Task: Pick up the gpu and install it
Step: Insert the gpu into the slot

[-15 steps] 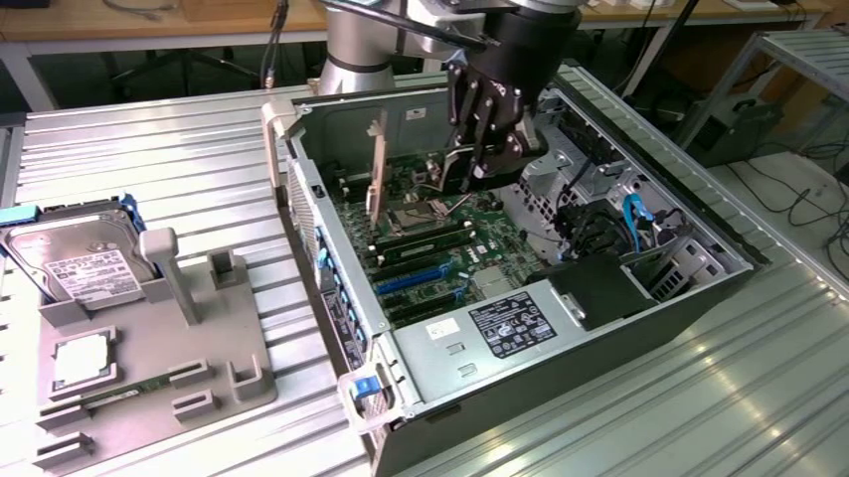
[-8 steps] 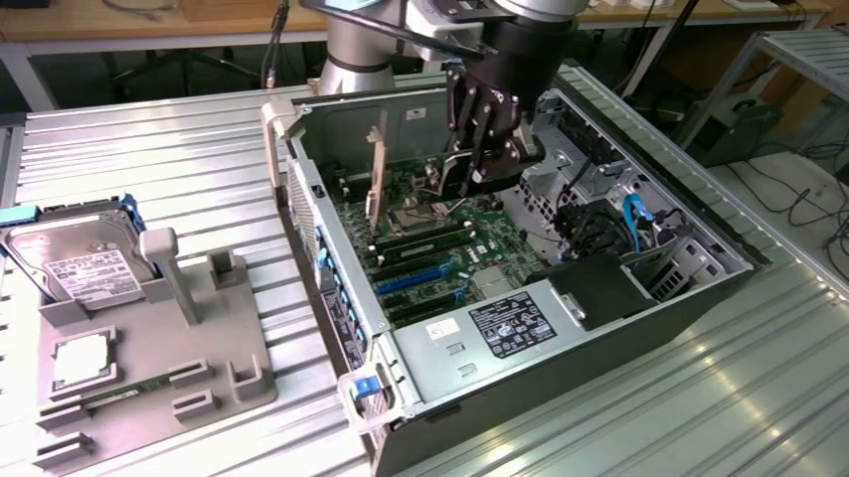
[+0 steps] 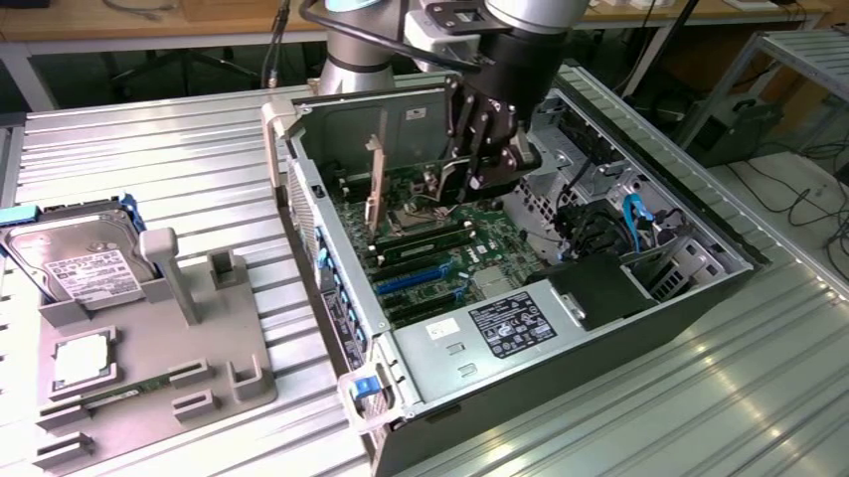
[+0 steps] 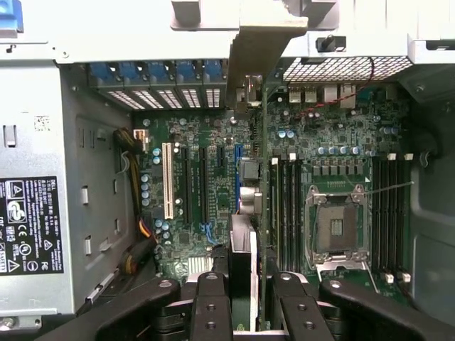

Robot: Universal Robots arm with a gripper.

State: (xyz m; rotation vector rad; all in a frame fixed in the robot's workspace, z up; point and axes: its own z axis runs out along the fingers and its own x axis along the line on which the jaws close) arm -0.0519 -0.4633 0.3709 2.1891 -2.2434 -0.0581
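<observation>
The open computer case [image 3: 338, 288] lies on the metal table with its motherboard [image 3: 444, 253] facing up. My gripper [image 3: 486, 181] hangs inside the case, shut on the gpu [image 3: 444, 181], which stands on edge above the board. Its pale bracket strip [image 3: 376, 169] points toward the case's rear wall. In the wrist view the gpu [image 4: 244, 263] appears edge-on between my black fingers [image 4: 212, 305], and its bracket [image 4: 261, 42] reaches the rear slot openings. The card runs over the blue expansion slot [image 4: 238, 174]; whether it touches the slot I cannot tell.
A white slot [image 4: 168, 181] and black slots [image 4: 187, 185] lie beside the blue one, with memory slots [image 4: 284, 206] and the processor socket [image 4: 335, 227] on the other side. The power supply [image 3: 511, 323] fills the near end. A grey fixture [image 3: 199, 383] at the exterior view's left holds a hard drive [image 3: 80, 263], a processor [image 3: 83, 360] and a memory stick [image 3: 126, 390].
</observation>
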